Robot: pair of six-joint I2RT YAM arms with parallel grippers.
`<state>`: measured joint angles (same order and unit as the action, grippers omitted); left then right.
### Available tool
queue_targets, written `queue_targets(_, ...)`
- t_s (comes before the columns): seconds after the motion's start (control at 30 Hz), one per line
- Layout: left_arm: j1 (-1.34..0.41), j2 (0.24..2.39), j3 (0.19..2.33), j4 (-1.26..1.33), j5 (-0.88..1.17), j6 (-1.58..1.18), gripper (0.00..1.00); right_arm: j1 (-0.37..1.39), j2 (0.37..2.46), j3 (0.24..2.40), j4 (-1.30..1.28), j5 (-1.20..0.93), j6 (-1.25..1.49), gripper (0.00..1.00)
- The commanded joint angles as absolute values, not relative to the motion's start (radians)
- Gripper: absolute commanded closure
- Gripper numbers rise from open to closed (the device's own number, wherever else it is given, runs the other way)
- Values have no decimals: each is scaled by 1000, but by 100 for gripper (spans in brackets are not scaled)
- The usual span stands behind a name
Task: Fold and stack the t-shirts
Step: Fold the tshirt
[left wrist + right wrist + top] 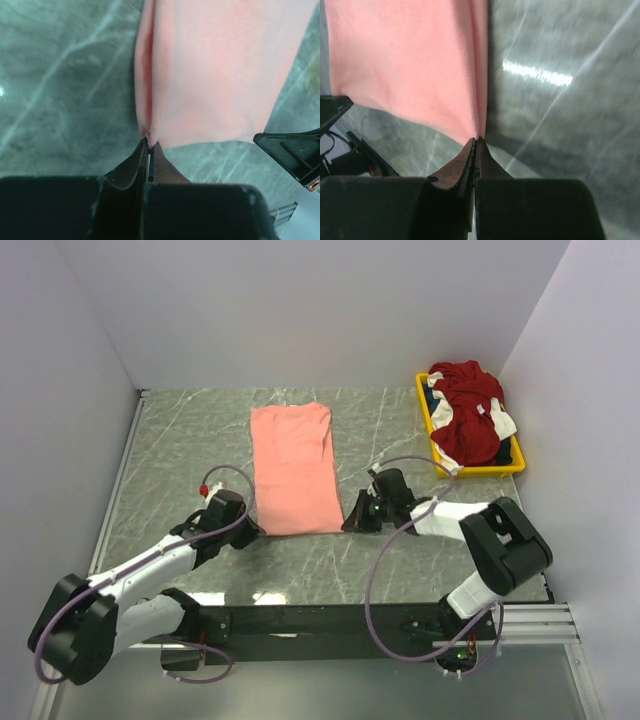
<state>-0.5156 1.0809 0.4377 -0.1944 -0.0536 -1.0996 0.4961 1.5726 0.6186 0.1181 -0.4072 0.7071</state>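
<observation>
The left arm (pixel 140 570) and right arm (pixel 485 535) look alike: white shells between bulky black joint housings. A mauve cable (pixel 372 580) loops along each. A small red cap (pixel 204 487) sits near the left wrist. The left gripper (pixel 149 143) and right gripper (pixel 476 142) have black wedge-shaped fingers (pixel 131 167) with scuffed edges. Both bases share a black rail (pixel 320 623).

Pink shirt (pixel 292 468), centre: soft matt cloth, smooth, lightly creased. Red shirt (pixel 468 412), far right: matt cloth with white parts, crumpled. Tray (pixel 480 472): glossy yellow plastic. Table (pixel 180 440): polished grey-green marble-look top, glossy, mirroring the lamps. Left gripper (pixel 148 144) and right gripper (pixel 476 141): hard black jaws, matt, scuffed pale along the edges. Walls (pixel 300 310): plain matt white.
</observation>
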Motion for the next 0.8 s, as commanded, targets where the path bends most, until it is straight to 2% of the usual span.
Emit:
queue_targets(0.0,-573,984,431,-268,-101,-1126,99,534,1450,559,115,-391,716,100)
queue_targets(0.4,-736,643,414,-483,-176,-1209,99,669,1039,440,-44,-241,796,100)
queue_targets(0.57,-738,629,474,-525,-222,-1181,99,673,962,515,-172,-183,766,100)
queue_targets(0.77,-738,712,598,-532,-302,-1134,99,673,1002,650,-259,-132,716,100)
